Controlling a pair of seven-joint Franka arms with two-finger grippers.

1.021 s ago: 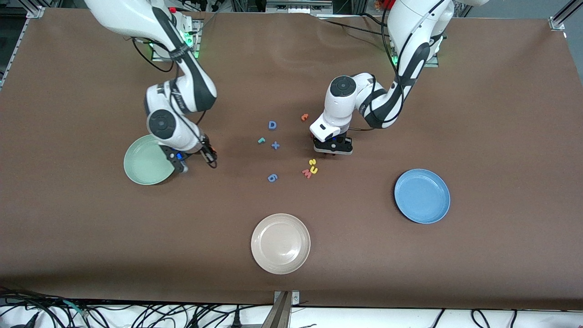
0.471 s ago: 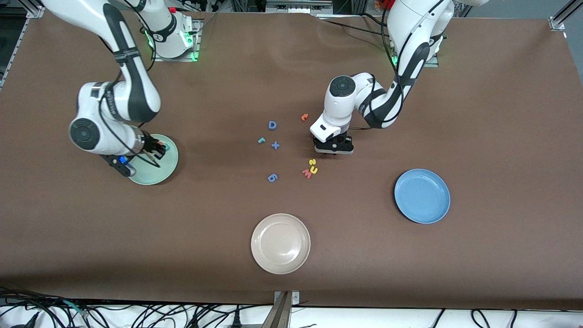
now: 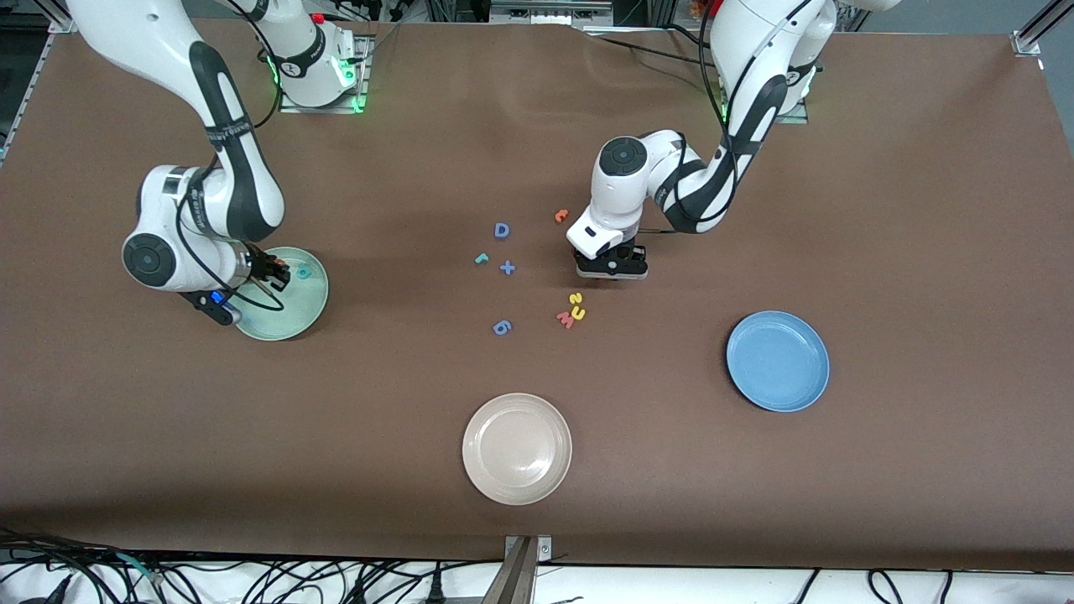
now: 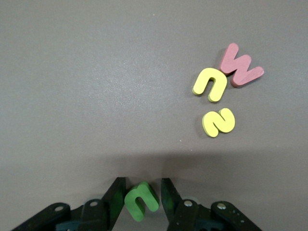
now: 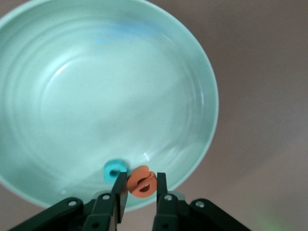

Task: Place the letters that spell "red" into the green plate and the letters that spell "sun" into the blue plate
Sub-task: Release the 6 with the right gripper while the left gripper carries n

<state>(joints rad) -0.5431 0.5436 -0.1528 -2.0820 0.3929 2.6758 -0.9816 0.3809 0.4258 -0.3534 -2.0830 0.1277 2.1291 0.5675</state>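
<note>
The pale green plate [image 3: 289, 323] [image 5: 110, 96] lies toward the right arm's end of the table. A teal d [image 3: 304, 271] [image 5: 115, 170] rests in it. My right gripper [image 3: 271, 273] [image 5: 140, 190] hangs over that plate, shut on the orange e [image 5: 142, 182]. The teal r [image 3: 482, 258] lies mid-table. My left gripper [image 3: 611, 267] [image 4: 142, 198] is low at the table and open, with the green arch letter [image 4: 141, 200] between its fingers, touching one. The yellow s [image 3: 575, 298] [image 4: 219, 122] and yellow arch [image 3: 578, 314] [image 4: 210, 84] lie nearer the front camera. The blue plate [image 3: 778, 361] holds nothing.
A pink W [image 3: 565, 318] [image 4: 241, 70] touches the yellow arch. A blue D [image 3: 502, 230], a blue plus [image 3: 507, 268], a blue 6 [image 3: 502, 327] and a lone orange letter [image 3: 561, 216] lie mid-table. A cream plate [image 3: 517, 449] sits near the front edge.
My right arm swung with the orange e from beside the green plate to over it. My left gripper shifted slightly away from the front camera.
</note>
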